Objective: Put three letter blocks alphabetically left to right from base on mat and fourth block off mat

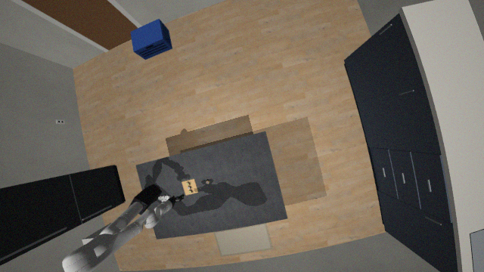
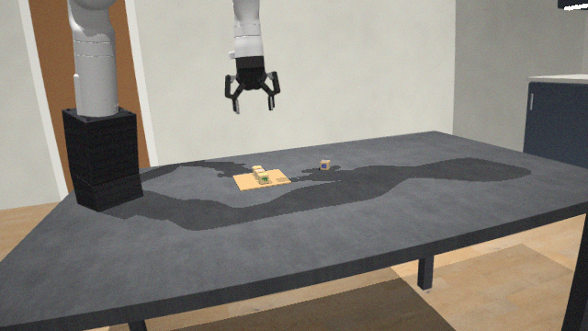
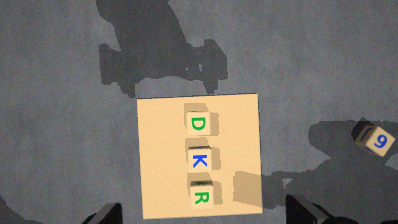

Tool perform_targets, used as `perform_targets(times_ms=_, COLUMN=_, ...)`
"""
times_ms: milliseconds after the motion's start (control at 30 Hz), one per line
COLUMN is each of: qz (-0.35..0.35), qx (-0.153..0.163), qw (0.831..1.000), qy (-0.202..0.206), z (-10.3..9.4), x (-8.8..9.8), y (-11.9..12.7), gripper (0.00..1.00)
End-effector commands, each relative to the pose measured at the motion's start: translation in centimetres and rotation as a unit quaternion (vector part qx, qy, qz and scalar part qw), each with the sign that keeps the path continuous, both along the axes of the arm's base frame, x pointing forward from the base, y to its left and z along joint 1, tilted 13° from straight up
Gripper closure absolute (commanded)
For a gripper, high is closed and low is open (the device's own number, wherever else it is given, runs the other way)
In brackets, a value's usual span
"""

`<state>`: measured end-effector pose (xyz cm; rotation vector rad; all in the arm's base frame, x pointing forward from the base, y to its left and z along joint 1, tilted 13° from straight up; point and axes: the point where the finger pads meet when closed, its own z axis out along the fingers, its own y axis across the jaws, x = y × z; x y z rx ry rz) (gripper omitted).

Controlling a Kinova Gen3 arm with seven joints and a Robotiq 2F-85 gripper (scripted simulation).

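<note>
The mat (image 1: 184,190) (image 2: 243,183) (image 3: 159,165) lies flat on the table. Three lettered blocks stand flat and fully on it in a nearly straight row, apart from one another with small gaps: D (image 3: 198,123), K (image 3: 200,160) and R (image 3: 202,195) (image 2: 263,178). Seen from the base, D is left, K middle and R right, with their letter tops pointing away from the base. The fourth block (image 2: 325,165) (image 3: 380,142), with a blue 9 on top, lies fully off the mat on its far side. My gripper (image 2: 254,109) is open and empty, high above the table.
The dark table (image 1: 242,159) (image 2: 184,276) carries the robot's black pedestal (image 2: 103,161) on the base side of the mat. Arm shadows cross the table and one corner area of the mat. Dark cabinets (image 1: 401,106) and a blue box (image 1: 151,39) stand away from the table.
</note>
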<state>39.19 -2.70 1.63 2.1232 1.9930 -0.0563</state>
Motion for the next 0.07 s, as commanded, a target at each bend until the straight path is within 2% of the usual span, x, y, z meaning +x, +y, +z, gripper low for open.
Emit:
perform_targets(times_ms=0, qz=0.000, qx=0.000, qw=1.000, qy=-0.001, z=0.04, x=0.04, y=0.02, gripper=0.00)
perform_targets(times_ms=33, qz=0.000, qx=0.000, qw=1.000, qy=-0.001, z=0.04, x=0.04, y=0.02, gripper=0.00)
